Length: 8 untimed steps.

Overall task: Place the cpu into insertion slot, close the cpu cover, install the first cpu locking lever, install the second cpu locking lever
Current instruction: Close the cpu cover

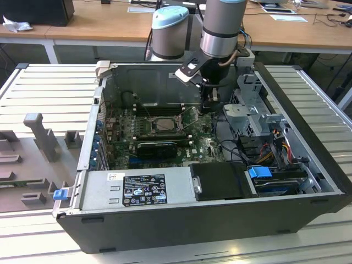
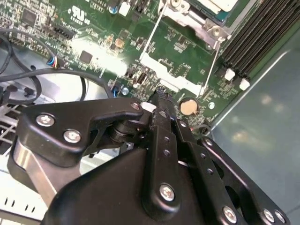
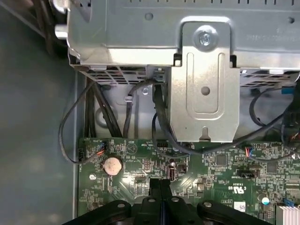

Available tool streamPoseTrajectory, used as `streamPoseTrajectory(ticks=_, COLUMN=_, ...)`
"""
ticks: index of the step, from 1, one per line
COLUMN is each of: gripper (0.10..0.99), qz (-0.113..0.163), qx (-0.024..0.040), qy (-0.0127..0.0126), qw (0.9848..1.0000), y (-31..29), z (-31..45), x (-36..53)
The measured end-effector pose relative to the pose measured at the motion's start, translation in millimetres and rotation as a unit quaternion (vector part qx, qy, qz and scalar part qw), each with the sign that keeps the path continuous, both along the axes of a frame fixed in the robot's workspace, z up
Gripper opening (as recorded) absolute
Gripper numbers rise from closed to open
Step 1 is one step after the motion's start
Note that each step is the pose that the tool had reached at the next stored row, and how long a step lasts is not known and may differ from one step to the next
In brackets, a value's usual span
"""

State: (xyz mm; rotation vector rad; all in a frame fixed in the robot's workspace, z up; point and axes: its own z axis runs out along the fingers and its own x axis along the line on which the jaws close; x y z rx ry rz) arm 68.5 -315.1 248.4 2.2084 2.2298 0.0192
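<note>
Inside the open computer case, the insertion slot [image 1: 163, 125] sits mid-motherboard with the silvery cpu [image 1: 164, 124] lying in it. The cpu cover [image 2: 194, 21] is a thin metal frame swung up open beside the chip [image 2: 221, 3]. Two thin wire levers [image 2: 149, 44] [image 2: 213, 61] run out from the socket's sides; whether they are latched I cannot tell. My gripper [image 1: 211, 105] hangs over the board to the exterior view's right of the socket, apart from it. In both wrist views its black fingers [image 2: 161, 105] [image 3: 160, 187] are pressed together, shut on nothing.
A metal drive cage [image 3: 201, 89] with black cables [image 3: 157, 117] stands just beyond the gripper. A coin battery [image 3: 112, 165] sits on the board nearby. Long black memory slots [image 2: 262, 33] flank the socket. The case walls [image 1: 91, 132] enclose the work area.
</note>
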Motion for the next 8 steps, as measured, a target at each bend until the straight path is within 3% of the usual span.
streamPoseTrajectory(ticks=1, gripper=0.106, qz=0.0, qx=-0.0001, qy=0.0084, qw=1.0, y=-0.1, z=-1.0, x=0.0)
streamPoseTrajectory(ticks=3, gripper=0.106, qz=0.0, qx=0.0, qy=0.0183, qw=0.9998, y=0.0, z=-1.0, x=0.0)
streamPoseTrajectory(ticks=4, gripper=0.106, qz=0.0, qx=0.0001, qy=0.0248, qw=0.9997, y=0.0, z=-0.4, x=-1.3)
streamPoseTrajectory(ticks=8, gripper=0.106, qz=0.0, qx=0.0006, qy=0.0249, qw=0.9997, y=0.0, z=1.9, x=-21.8)
